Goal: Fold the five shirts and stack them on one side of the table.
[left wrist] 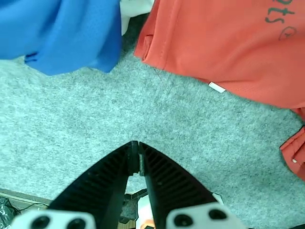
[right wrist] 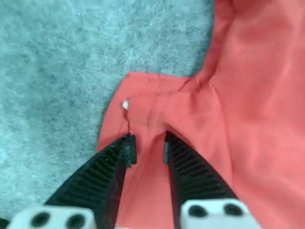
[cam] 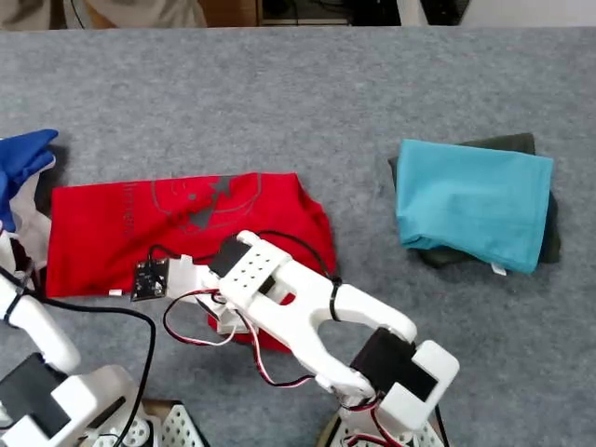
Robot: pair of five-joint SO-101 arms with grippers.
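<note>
Right gripper (right wrist: 147, 143): fingers (right wrist: 112, 164) parted, straddling a corner flap of the red shirt (right wrist: 252, 86) — apparently placed to pinch it for a fold. Left gripper (left wrist: 138, 153): fingers clenched, empty, over bare worktop (left wrist: 71, 133) — red shirt and blue shirt (left wrist: 62, 28) lie just beyond its tips.

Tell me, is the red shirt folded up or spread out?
Partly folded. The red shirt lies doubled over lengthwise on the table, much bigger than the folded teal shirt.
</note>
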